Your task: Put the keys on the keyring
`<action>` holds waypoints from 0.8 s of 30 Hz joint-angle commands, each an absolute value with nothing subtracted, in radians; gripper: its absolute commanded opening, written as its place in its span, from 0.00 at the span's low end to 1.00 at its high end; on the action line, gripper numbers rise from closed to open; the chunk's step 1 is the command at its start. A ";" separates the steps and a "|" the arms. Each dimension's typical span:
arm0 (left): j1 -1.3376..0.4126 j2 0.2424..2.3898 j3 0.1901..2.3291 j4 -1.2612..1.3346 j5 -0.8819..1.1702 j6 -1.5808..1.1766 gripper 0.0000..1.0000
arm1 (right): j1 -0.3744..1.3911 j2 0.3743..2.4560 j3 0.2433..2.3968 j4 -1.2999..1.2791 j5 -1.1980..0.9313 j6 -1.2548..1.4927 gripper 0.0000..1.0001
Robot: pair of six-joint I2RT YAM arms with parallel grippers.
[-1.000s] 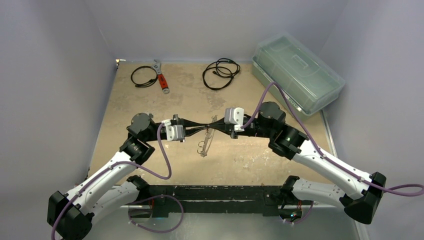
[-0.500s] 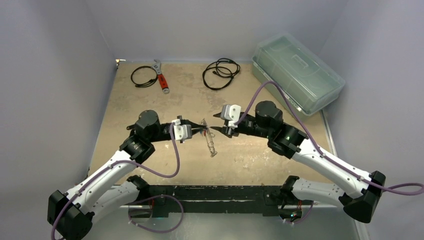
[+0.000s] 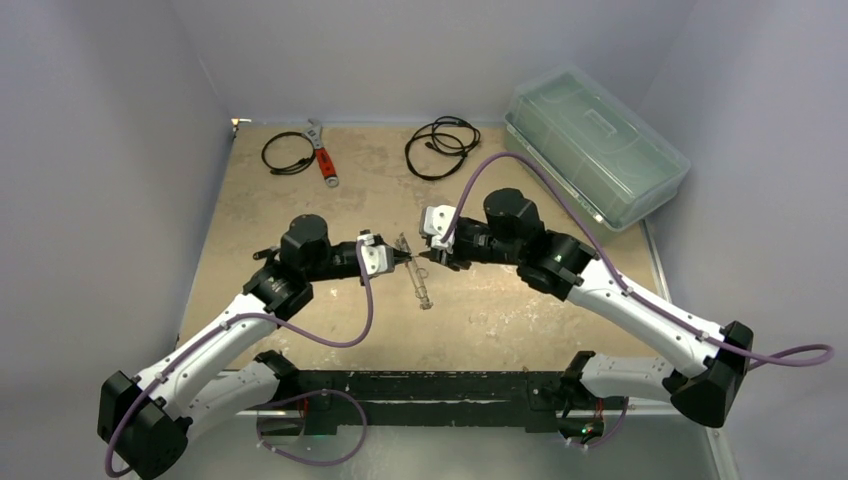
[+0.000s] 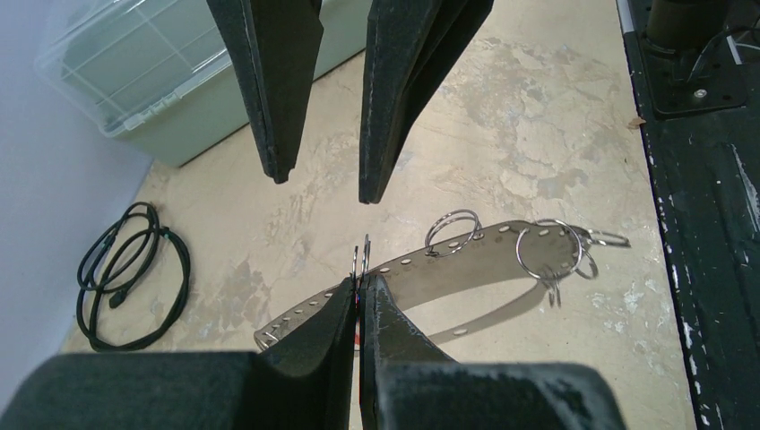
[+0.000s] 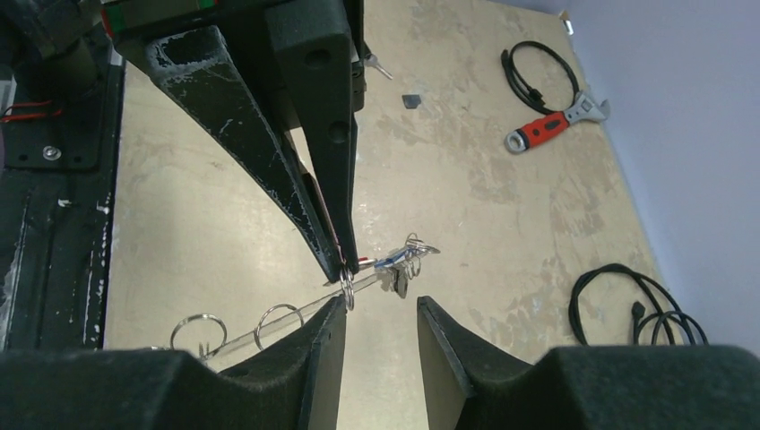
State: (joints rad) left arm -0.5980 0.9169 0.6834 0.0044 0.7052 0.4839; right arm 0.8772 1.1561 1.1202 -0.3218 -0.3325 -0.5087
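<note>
The keyring is a clear perforated strap (image 4: 466,255) carrying several metal split rings; it also shows in the top view (image 3: 420,280). My left gripper (image 4: 361,285) is shut on one small split ring (image 4: 361,258) of it and holds the strap wholly off the table; a red sliver shows between the jaws. Keys (image 5: 401,266) with blue and red bits hang by the left gripper's jaws. My right gripper (image 5: 381,309) is open and empty, facing the left gripper (image 5: 345,269) tip to tip, with its left finger (image 5: 327,336) just beside the held ring.
A red-handled wrench (image 3: 323,157) and two black coiled cables (image 3: 288,152) (image 3: 442,146) lie at the back. A clear lidded box (image 3: 595,140) stands at the back right. A small dark piece (image 5: 410,100) lies on the table behind the left gripper.
The grippers were tip to tip, drew apart, and the right has moved left, close to the left gripper again. The strap's low end swung from near left to near right.
</note>
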 commanded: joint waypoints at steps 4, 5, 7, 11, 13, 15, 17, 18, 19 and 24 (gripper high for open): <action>-0.601 0.916 0.729 0.035 0.690 0.488 0.00 | 0.888 1.203 1.184 -0.331 -0.402 -0.525 0.37; -0.601 0.917 0.729 0.037 0.687 0.486 0.00 | 0.889 1.207 1.184 -0.332 -0.406 -0.528 0.37; -0.601 0.919 0.729 0.035 0.686 0.484 0.00 | 0.890 1.215 1.184 -0.332 -0.408 -0.531 0.37; -0.601 0.917 0.730 0.034 0.687 0.481 0.00 | 0.891 1.231 1.184 -0.328 -0.410 -0.532 0.36; -0.601 0.917 0.730 0.035 0.693 0.480 0.00 | 0.891 1.238 1.186 -0.324 -0.411 -0.530 0.34; -0.601 0.917 0.730 0.035 0.697 0.480 0.00 | 0.892 1.246 1.190 -0.324 -0.409 -0.531 0.31; -0.601 0.915 0.729 0.034 0.699 0.480 0.00 | 0.893 1.251 1.192 -0.320 -0.407 -0.532 0.28; -0.601 0.914 0.729 0.034 0.700 0.481 0.00 | 0.893 1.254 1.192 -0.320 -0.405 -0.532 0.27; -0.601 0.913 0.728 0.034 0.701 0.480 0.00 | 0.893 1.257 1.192 -0.317 -0.404 -0.532 0.26; -0.601 0.911 0.727 0.031 0.695 0.481 0.00 | 0.894 1.267 1.196 -0.316 -0.385 -0.536 0.21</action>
